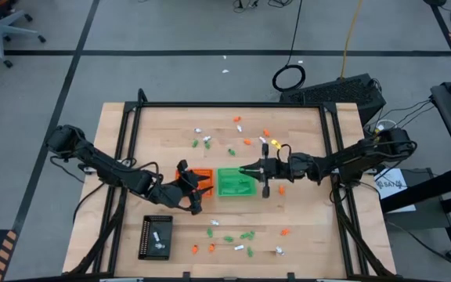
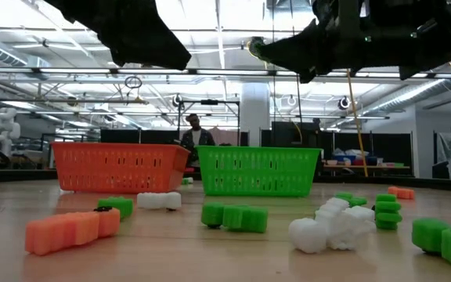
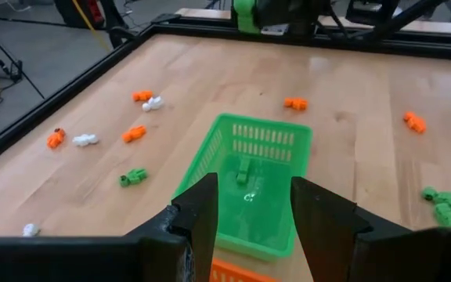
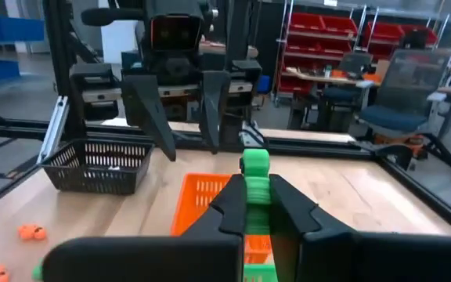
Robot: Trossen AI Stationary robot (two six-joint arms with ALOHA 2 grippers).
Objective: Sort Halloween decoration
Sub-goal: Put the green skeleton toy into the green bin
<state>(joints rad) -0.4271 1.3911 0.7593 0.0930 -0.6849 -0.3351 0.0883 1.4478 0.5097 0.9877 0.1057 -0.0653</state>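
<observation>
Halloween trinket, small, green and plastic (image 4: pixel 254 166), is pinched in the right claw (image 4: pixel 255 205) above the green square basket (image 1: pixel 224 186). Left claw (image 3: pixel 253 223) hangs apart and empty over the orange basket (image 1: pixel 203 175).

Left claw (image 3: pixel 253 215) gapes over orange tray, beside green tray (image 3: pixel 210 168) holding one green trinket (image 3: pixel 243 170).

Smooth pale wood table (image 1: pixel 304 211) — glossy plastic mesh green tray (image 1: pixel 227 188).

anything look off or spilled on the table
Nothing damaged or tipped. The orange tray and green tray sit upright, side by side. Loose trinkets are scattered across the table, unsorted rather than spilled. The right hand grips a green piece above the green tray.
</observation>
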